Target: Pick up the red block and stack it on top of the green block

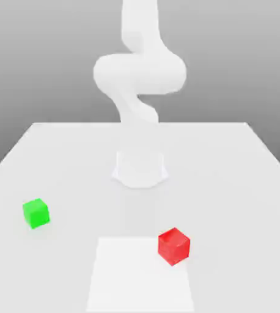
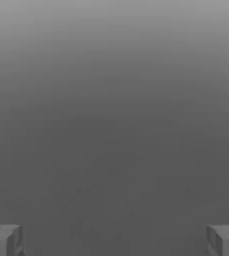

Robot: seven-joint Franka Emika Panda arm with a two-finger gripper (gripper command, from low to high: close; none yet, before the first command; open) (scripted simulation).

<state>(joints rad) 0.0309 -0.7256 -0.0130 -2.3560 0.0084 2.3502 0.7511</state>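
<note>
The red block (image 1: 173,246) is a small bright-red cube on the white table, near the front and toward the exterior view's right. The green block (image 1: 36,213) is a cube of about the same size, resting on the table toward the exterior view's left and a little farther back. The two cubes are well apart. In the hand view my gripper (image 2: 114,241) is open. Its two grey fingertips (image 2: 4,240) stand wide apart with nothing between them, and only plain grey background lies beyond.
The white arm (image 1: 139,79) rises from its round base (image 1: 140,169) at the middle of the table (image 1: 234,183), behind both cubes. A paler square patch (image 1: 130,278) marks the table front, beside the red block.
</note>
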